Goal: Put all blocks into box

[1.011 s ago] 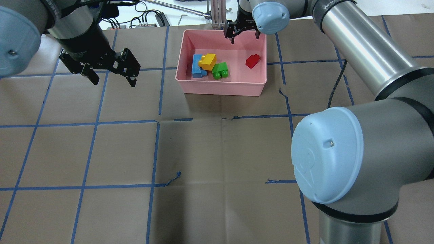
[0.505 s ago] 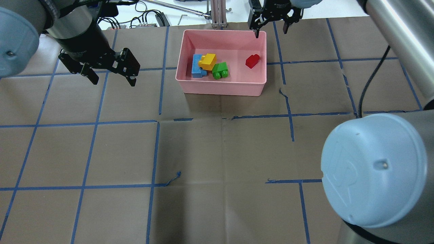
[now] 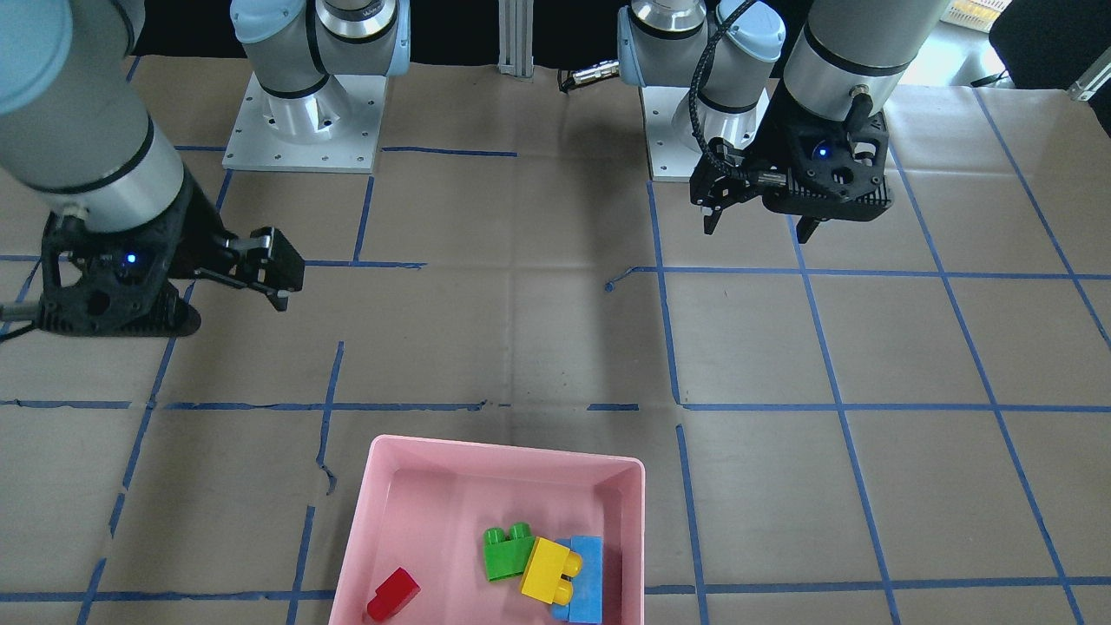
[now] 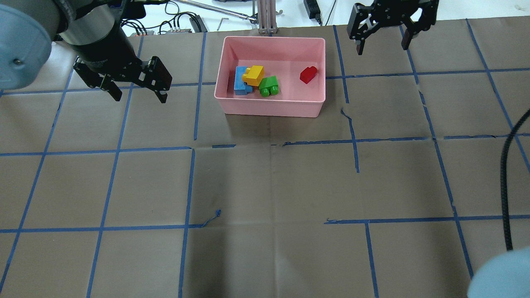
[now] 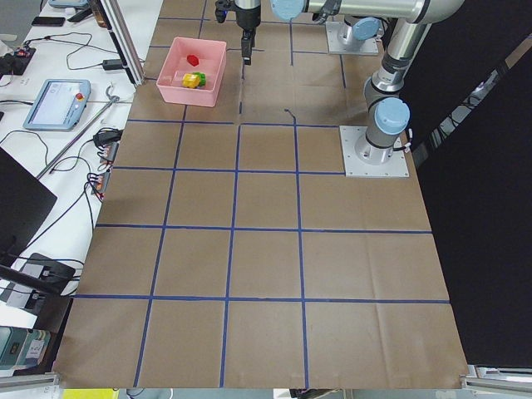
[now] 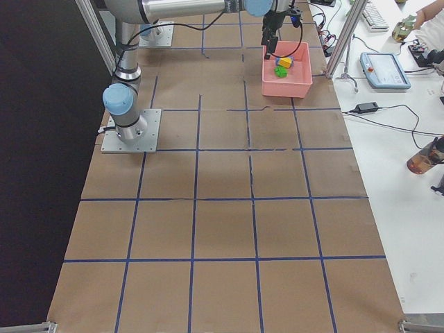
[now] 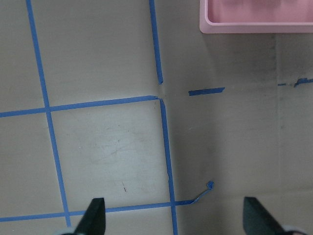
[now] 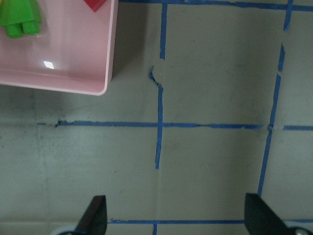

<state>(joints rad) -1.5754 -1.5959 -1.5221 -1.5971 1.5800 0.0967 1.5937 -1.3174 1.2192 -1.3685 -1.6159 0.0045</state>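
Note:
The pink box point(image 4: 271, 108) stands at the far middle of the table. Inside it lie the blue block point(image 4: 239, 79), the yellow block point(image 4: 253, 75) resting partly on it, the green block point(image 4: 269, 86) beside them, and the red block point(image 4: 308, 75) apart on the right. The front-facing view shows the same box point(image 3: 508, 450) and blocks. My left gripper point(image 4: 140, 97) is open and empty, to the left of the box. My right gripper point(image 4: 381, 47) is open and empty, to the right of the box's far corner. The right wrist view shows the box corner point(image 8: 73, 78) with the green block point(image 8: 19, 17).
Brown paper with a blue tape grid covers the table. An aluminium post point(image 4: 265, 16) and cables point(image 4: 182, 20) lie beyond the far edge behind the box. The arm bases point(image 3: 304, 121) stand at the robot's side. A black cable point(image 4: 507, 174) hangs at the right.
My right gripper has moved right from above the box's far rim to outside the box, and the right arm has swung out of the overhead view. The left gripper has barely moved.

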